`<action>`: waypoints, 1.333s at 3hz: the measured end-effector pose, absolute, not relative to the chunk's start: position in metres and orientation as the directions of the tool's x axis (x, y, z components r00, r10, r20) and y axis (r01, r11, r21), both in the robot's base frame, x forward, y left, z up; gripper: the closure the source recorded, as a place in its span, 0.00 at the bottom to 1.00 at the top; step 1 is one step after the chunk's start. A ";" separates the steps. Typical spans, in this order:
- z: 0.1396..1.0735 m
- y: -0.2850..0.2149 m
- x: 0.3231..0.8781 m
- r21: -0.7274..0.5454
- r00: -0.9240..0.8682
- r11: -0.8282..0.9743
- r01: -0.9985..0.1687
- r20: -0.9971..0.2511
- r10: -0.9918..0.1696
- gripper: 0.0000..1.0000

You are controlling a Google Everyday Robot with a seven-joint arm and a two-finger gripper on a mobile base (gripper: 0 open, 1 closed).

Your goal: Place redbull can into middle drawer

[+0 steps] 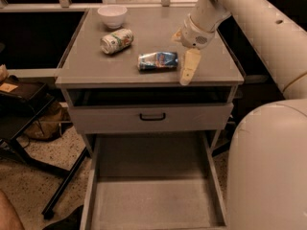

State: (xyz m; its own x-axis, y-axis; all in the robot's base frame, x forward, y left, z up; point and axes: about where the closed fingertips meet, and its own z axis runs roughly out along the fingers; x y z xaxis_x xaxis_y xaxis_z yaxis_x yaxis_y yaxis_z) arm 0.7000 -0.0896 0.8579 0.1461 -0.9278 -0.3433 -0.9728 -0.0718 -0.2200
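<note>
Grey cabinet top (96, 68), seen from the front and above. The redbull can (158, 61) lies on its side near the middle of the top. The cream gripper (188, 69) hangs just beside the can at its 3 o'clock, pointing down at the top. It stands wide open. A green-and-white can (116, 40) lies at the redbull can's 10 o'clock, with a white bowl (112, 16) at that can's 12 o'clock. At 6 o'clock, below a drawer front (110, 120) with a black handle (152, 116), the middle drawer (153, 207) stands pulled out.
</note>
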 end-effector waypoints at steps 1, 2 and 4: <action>0.848 -0.069 0.720 -0.216 0.194 -0.124 -0.969 -0.343 -0.919 0.00; 0.841 -0.052 0.737 -0.213 0.225 -0.159 -0.964 -0.338 -0.914 0.00; 0.839 -0.048 0.743 -0.228 0.226 -0.153 -0.962 -0.343 -0.911 0.42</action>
